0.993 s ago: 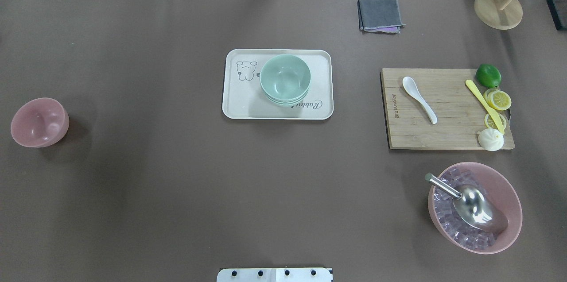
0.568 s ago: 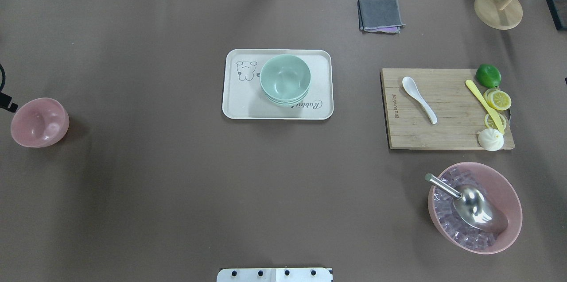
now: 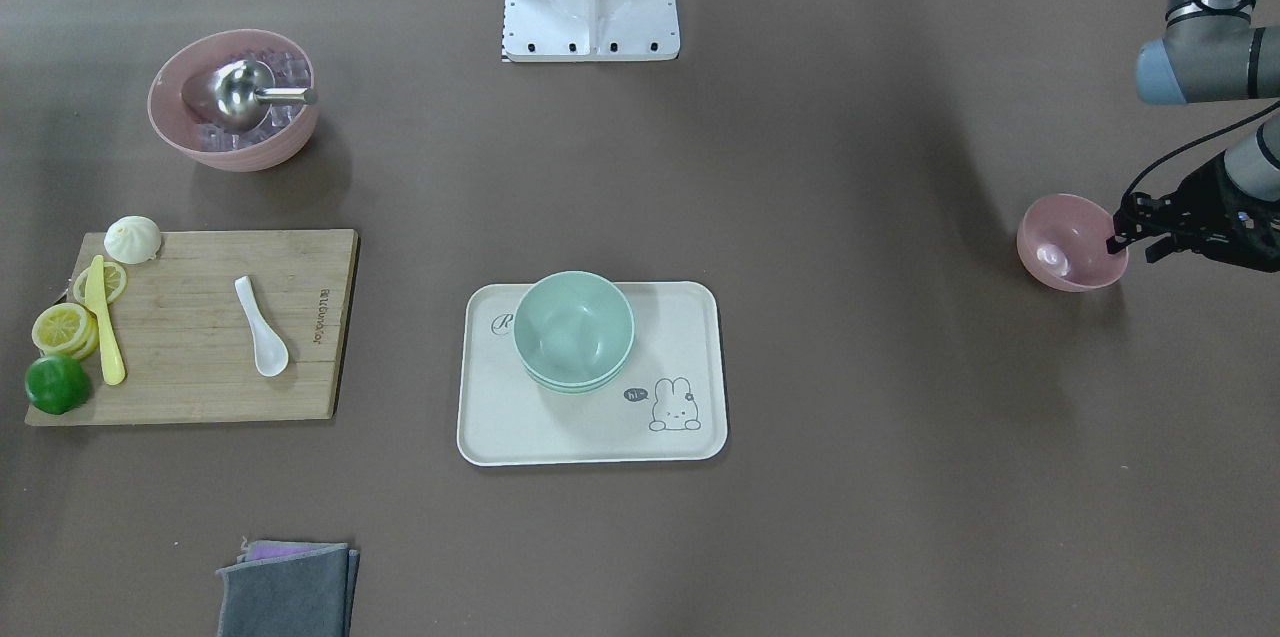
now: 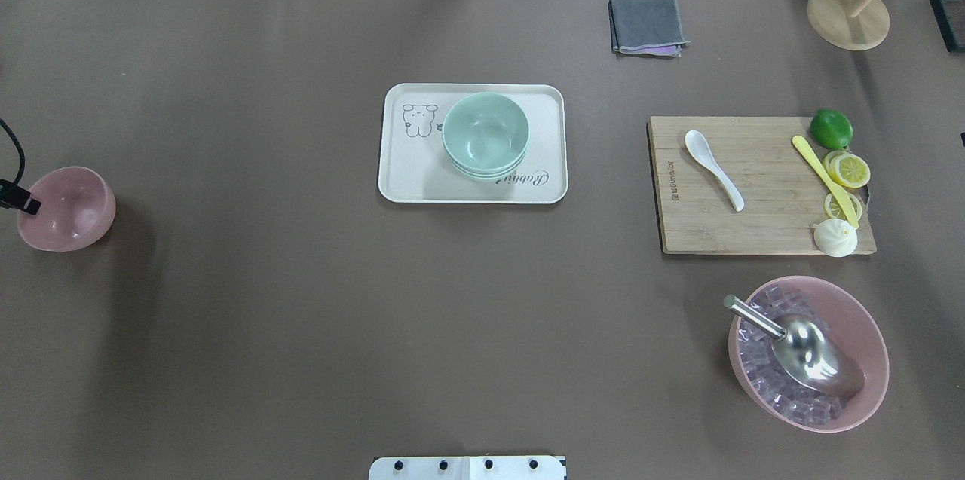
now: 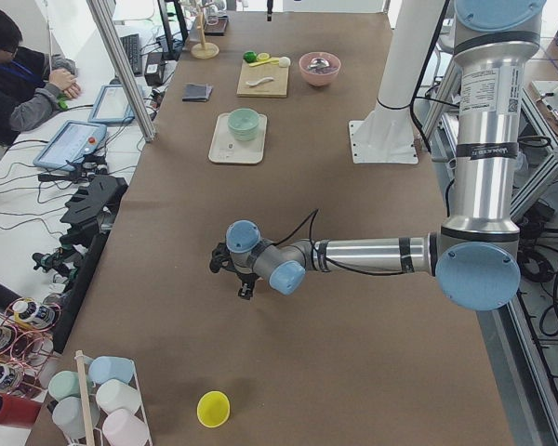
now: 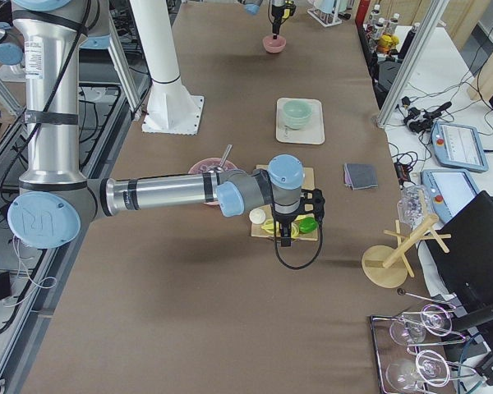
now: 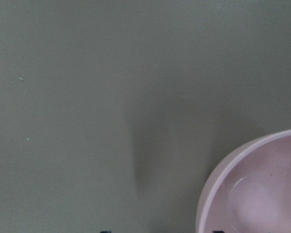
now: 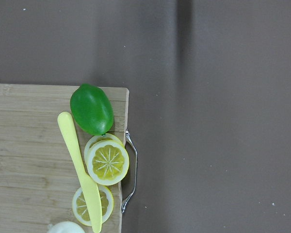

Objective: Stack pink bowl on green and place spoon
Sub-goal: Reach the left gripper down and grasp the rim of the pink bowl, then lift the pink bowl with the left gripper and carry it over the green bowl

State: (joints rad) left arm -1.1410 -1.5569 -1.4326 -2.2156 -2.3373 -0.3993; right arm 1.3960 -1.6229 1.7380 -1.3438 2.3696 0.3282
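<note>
My feeds are evenly lit from above, soft and with nothing blown out. The left wrist feed is the dimmest. It has a grey-green cast and soft focus, so the pink bowl beside the left claw has a blurred rim. A faint upright shadow streak lies on the table ahead of that claw. A small glare spot sits inside the bowl, just off the fingertips. The steel scoop, far across the table from that claw, gives a hard glint. The right wrist feed is crisp, and the lime shows a dull sheen.
</note>
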